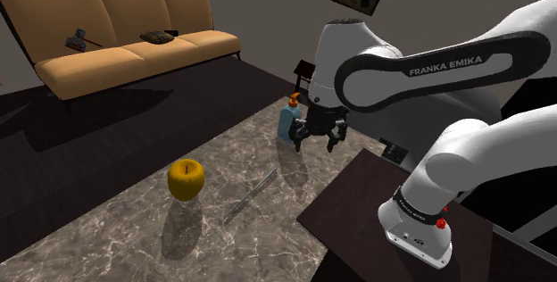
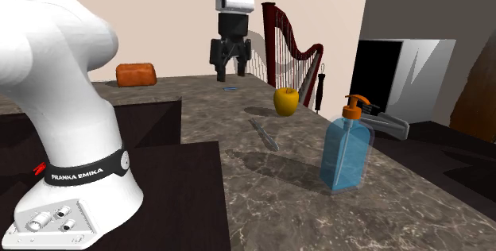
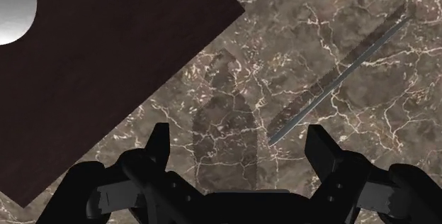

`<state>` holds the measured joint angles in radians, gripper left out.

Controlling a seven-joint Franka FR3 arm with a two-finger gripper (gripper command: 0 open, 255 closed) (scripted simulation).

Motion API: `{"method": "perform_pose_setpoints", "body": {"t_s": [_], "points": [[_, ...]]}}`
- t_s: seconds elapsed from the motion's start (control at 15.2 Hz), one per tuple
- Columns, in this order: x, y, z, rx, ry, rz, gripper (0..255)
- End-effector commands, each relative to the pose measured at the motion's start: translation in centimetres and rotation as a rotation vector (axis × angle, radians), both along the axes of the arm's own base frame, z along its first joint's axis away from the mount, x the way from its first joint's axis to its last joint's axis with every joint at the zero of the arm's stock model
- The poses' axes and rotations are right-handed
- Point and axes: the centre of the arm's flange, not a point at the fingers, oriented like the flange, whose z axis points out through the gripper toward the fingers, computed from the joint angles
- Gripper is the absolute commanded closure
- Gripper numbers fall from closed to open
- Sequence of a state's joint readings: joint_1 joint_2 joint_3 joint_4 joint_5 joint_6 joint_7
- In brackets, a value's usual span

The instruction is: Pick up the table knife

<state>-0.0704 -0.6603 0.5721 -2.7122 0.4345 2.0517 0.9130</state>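
Fingers [image 3: 160, 142] spread wide, nothing between the pads, no contact with any object. Gripper [image 3: 239, 144] points down and hangs above the marble surface [image 3: 283, 31]. Table knife [image 3: 340, 74] lies flat on the marble, grey, long and thin. In the wrist view its near end sits under the gap between the fingers, closer to one of them, and the rest runs obliquely away from the gripper. Knife [image 1: 252, 195] is toward the middle of the surface, just off the corner of the dark brown stand [image 1: 357, 200], between that corner and a yellow apple [image 1: 187, 179]; apple and knife are apart. Gripper [image 1: 319, 137] is higher than the knife and nearer the surface's far edge in the shoulder view. A blue soap dispenser [image 1: 289, 121] with an orange pump stands upright close to that edge, just beside the gripper in this view. Tan sofa [image 1: 125, 30] against the wall beyond the table.
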Motion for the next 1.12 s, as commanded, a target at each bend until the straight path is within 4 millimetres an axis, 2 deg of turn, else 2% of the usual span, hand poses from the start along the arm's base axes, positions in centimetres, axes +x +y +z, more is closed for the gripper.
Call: {"method": "perform_pose_setpoints", "body": {"t_s": [0.0, 0.59, 0.99, 1.06], "points": [[0.9, 1.7, -2.1, -0.010, -0.009, -0.093, 0], [6.8, 7.1, -10.9, -0.060, -0.040, -0.479, 0], [11.7, 9.0, -16.7, -0.093, -0.061, -0.736, 0], [11.7, 9.0, -16.7, -0.093, -0.061, -0.736, 0]]}}
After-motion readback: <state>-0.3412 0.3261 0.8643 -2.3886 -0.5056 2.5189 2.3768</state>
